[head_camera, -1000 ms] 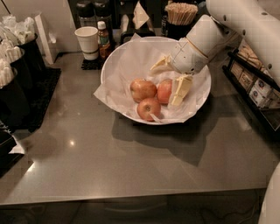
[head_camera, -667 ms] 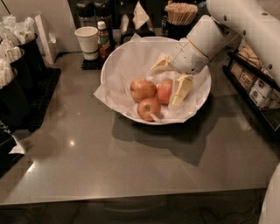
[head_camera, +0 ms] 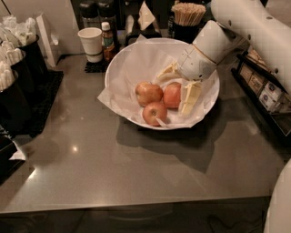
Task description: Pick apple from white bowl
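The white bowl (head_camera: 129,63), lined with crinkled white paper, sits in the upper middle of the frame on the grey surface (head_camera: 136,168), and three apples lie together near its centre. The apple (head_camera: 171,96), the reddest of them, is the one furthest right. A paler apple (head_camera: 148,93) touches it on the left, and a smaller apple (head_camera: 154,112) lies just below the pair. The claw (head_camera: 175,91) reaches down into the bowl from the white arm (head_camera: 245,27) at the upper right. Its two fingers are spread apart around the apple: one points left just above it, and the other hangs down against its right side. The apple rests on the paper and is not lifted. Behind the bowl, at the upper left, a small paper cup (head_camera: 91,43) stands beside a small bottle (head_camera: 107,41), and a holder of wooden sticks (head_camera: 188,13) stands at the top edge.
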Motion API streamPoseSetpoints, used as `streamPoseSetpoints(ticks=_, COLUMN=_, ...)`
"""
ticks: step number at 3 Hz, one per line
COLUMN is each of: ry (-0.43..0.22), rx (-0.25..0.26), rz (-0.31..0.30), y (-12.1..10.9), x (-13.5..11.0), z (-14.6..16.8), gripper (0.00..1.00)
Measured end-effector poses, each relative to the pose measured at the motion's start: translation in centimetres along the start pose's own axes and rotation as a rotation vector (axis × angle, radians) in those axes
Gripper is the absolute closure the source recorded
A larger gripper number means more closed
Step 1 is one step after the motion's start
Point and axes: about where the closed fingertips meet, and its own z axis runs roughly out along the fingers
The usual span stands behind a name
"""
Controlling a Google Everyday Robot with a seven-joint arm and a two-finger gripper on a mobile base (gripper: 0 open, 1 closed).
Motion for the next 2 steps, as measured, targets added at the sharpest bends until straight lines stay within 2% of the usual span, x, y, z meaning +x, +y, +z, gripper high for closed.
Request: streamPoseSetpoints(ticks=2, ry=-0.006, rx=-0.011, rz=0.022, y=0.02, x=1.39, z=0.62, gripper=0.17)
